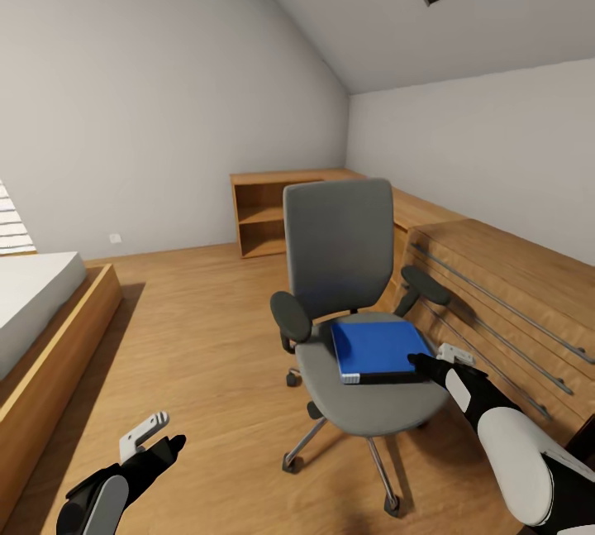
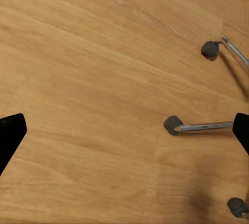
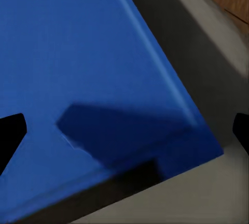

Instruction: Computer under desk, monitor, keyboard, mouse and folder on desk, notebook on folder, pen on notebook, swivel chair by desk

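wood floor (image 1: 190,328) | swivel chair (image 1: 347,270) standing | seat: folder (image 1: 376,349)

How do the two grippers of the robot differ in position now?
The right gripper is at the edge of the blue folder on the swivel chair; the left gripper hangs low over bare wooden floor. Both look open.

Right arm (image 1: 516,452): glossy white shell, black wrist. Left gripper (image 1: 157,436) and right gripper (image 1: 434,360): both fingers black.
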`<state>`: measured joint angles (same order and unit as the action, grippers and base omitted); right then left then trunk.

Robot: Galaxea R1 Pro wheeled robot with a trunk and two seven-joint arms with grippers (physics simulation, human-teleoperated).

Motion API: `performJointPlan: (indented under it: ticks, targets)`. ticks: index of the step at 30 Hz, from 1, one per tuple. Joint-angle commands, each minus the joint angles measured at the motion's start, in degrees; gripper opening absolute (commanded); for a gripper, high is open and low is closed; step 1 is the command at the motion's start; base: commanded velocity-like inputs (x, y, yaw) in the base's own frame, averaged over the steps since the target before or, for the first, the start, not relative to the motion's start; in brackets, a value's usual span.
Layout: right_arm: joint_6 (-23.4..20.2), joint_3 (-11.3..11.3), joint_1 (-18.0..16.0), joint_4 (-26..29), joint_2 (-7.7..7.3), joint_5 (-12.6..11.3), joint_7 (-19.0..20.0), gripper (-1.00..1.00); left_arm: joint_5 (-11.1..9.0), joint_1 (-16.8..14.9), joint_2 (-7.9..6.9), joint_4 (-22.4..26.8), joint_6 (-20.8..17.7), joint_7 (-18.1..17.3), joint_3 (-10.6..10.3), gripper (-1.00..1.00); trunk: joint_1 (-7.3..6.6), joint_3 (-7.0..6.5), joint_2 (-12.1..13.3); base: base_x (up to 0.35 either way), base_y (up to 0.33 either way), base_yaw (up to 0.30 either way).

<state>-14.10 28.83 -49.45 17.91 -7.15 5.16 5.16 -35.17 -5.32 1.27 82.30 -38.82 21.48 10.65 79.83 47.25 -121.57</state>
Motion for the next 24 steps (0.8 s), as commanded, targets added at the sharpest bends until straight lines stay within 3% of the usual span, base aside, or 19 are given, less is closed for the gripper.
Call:
performJointPlan:
  ticks: [1,24]
  targets:
    - [-0.3,0.4,0.0,0.1,0.03,0.6,0.4,1.00,-0.6,0.0,0.04,0.1,-0.2,0.5,0.1,1.00,-0.23,-0.13,0.4,0.000,0.000,0.000]
    - [-0.2,0.4,0.0,0.0,0.14,1.5,0.5,1.00,-0.6,0.0,0.04,0.1,-0.1,0.5,0.1,1.00,-5.29,-4.26,9.6,0.000,0.000,0.000]
